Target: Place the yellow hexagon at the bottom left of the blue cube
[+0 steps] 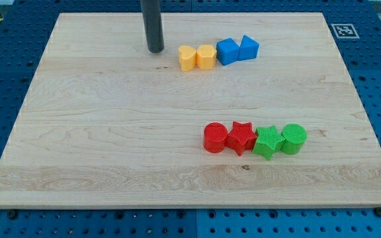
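Note:
The yellow hexagon [206, 57] sits near the view's top centre, touching the blue cube [227, 51] on its right. A yellow heart-shaped block [187, 58] touches the hexagon's left side. A second blue block [249, 47] touches the cube's right side. These form one row. My tip [155, 49] rests on the board to the left of the yellow heart, a short gap away from it and not touching any block.
A second row lies at the lower right: a red cylinder [215, 138], a red star [241, 137], a green star [267, 141] and a green cylinder [294, 138]. The wooden board [98, 132] lies on a blue pegboard table.

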`<state>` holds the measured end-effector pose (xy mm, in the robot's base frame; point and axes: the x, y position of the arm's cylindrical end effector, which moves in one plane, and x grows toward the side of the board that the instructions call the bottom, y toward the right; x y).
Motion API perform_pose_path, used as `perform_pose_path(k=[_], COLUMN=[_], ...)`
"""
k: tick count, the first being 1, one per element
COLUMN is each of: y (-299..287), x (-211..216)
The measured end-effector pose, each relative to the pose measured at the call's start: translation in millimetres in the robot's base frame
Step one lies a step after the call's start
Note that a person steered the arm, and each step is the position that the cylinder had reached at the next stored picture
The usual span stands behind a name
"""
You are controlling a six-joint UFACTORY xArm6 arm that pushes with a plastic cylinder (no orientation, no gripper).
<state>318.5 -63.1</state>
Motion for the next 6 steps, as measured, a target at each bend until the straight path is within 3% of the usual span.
perform_pose_path(k=[2, 3, 4, 5, 6], y=[35.2, 8.3, -8.8, 57.4, 74.2], x=[42.1, 33.0, -10.6, 4.0, 37.4])
